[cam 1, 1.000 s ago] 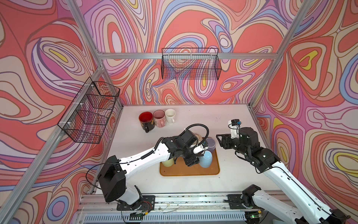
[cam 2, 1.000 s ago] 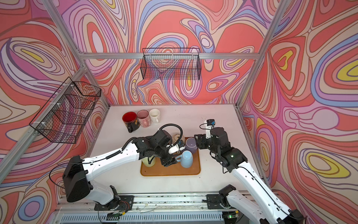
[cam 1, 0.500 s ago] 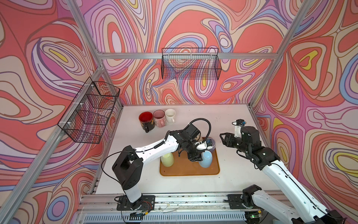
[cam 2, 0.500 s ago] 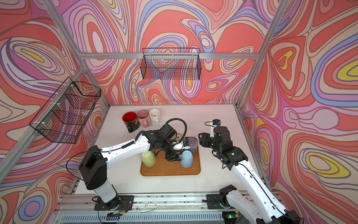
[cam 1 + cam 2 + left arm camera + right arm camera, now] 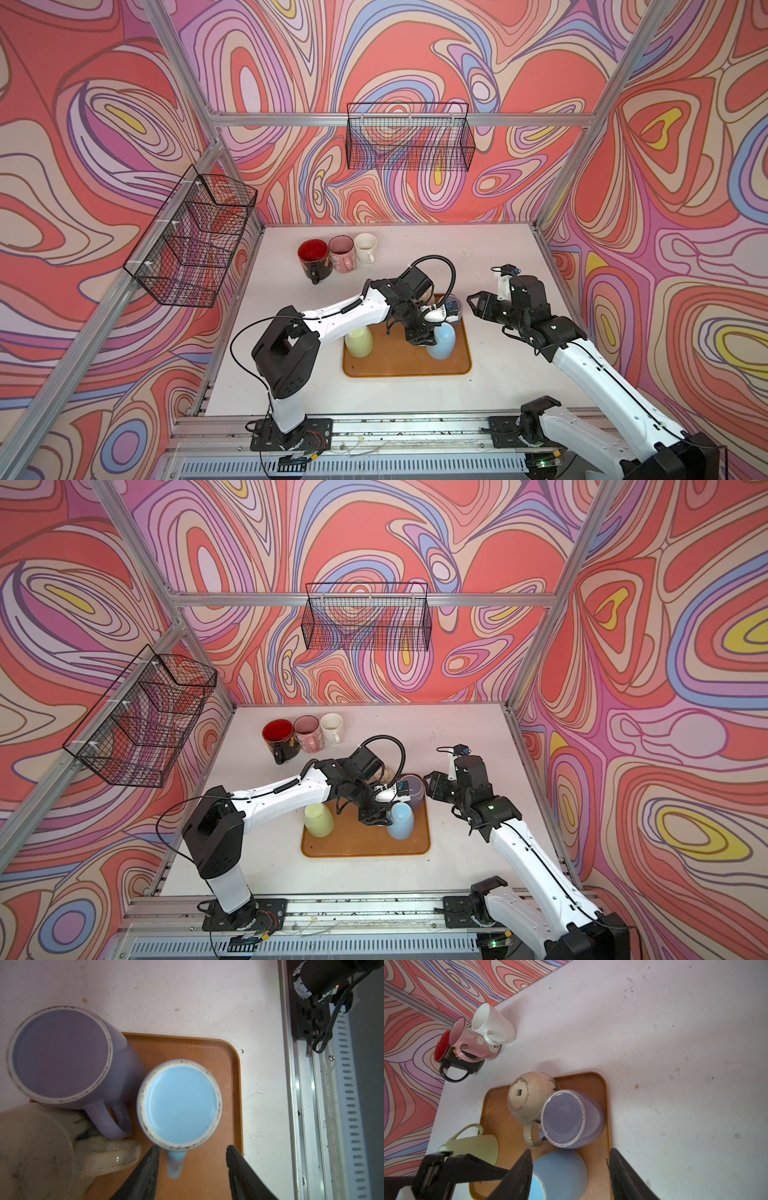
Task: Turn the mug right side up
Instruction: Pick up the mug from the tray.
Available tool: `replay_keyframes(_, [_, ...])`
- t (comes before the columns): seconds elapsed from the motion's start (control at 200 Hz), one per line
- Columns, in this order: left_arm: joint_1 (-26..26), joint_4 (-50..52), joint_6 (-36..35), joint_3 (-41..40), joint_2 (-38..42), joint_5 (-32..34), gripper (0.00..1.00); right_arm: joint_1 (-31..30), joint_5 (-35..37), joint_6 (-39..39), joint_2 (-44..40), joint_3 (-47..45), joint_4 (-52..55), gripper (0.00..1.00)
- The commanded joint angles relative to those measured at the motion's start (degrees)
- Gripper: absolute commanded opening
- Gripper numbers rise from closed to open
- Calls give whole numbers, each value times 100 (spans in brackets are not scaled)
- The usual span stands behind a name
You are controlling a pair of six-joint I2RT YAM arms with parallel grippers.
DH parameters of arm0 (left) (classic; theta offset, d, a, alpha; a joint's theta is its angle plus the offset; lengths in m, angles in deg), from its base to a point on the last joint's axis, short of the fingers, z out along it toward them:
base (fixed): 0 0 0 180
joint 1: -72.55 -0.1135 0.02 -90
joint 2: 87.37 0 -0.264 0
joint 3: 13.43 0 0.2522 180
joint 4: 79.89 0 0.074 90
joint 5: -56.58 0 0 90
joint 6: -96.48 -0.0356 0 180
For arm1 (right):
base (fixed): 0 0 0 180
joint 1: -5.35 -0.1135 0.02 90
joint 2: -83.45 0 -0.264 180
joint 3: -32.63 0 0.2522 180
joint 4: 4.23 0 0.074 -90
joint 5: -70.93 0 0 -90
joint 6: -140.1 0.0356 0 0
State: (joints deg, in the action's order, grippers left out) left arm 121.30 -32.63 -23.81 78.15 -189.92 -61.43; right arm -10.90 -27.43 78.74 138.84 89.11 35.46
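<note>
On the orange tray (image 5: 187, 1047) the blue mug (image 5: 180, 1103) stood base-up, unturned, so the whole flip remained. My left gripper (image 5: 192, 1146) hung spread astride its handle (image 5: 175, 1164), apparently not touching it; my right gripper (image 5: 570, 1150) was spread and empty. In both top views my left arm (image 5: 353, 309) hid that handle.

White arm links (image 5: 349, 311), black joints (image 5: 286, 353), looping black cable (image 5: 433, 257)
</note>
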Motion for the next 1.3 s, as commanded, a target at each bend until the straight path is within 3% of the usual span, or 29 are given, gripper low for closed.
replay_keyframes(0.0, [-10,-102,-206,-79,-101,41,53,52,-78,24,74,-52,-174,60])
replay_keyframes(0.896, [108,-314,-48,-256,-330,595,36,104,-246,-52,276,22,-291,60])
replay_keyframes(1.292, [124,-367,-31,-249,-376,771,17,148,-276,-94,279,61,-273,60])
